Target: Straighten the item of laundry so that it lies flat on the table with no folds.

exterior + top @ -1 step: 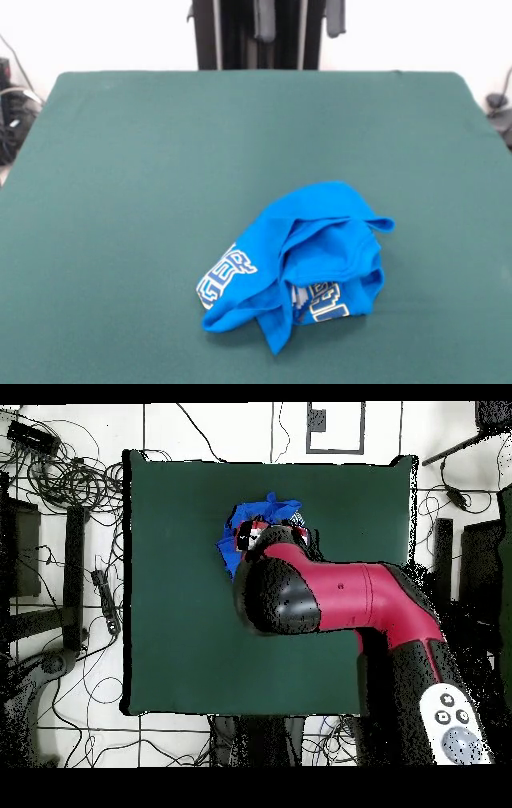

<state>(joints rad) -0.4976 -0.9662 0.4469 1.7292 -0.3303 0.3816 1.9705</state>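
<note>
Shirt: one crumpled bright blue T-shirt with white lettering (pixel 300 264) lies bunched on the dark green cloth-covered table (pixel 120 200), towards its near right in the front view.
Handling: we judge it light, limp, non-slippery; take a free outer hem.
Gripper: the one red and black arm (pixel 330 594) hides it overhead; probably raised, and its fingers are open.

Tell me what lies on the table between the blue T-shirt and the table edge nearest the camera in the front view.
Nothing: in the front view, only bare green cloth of the table shows between the crumpled blue T-shirt and that edge.
</note>
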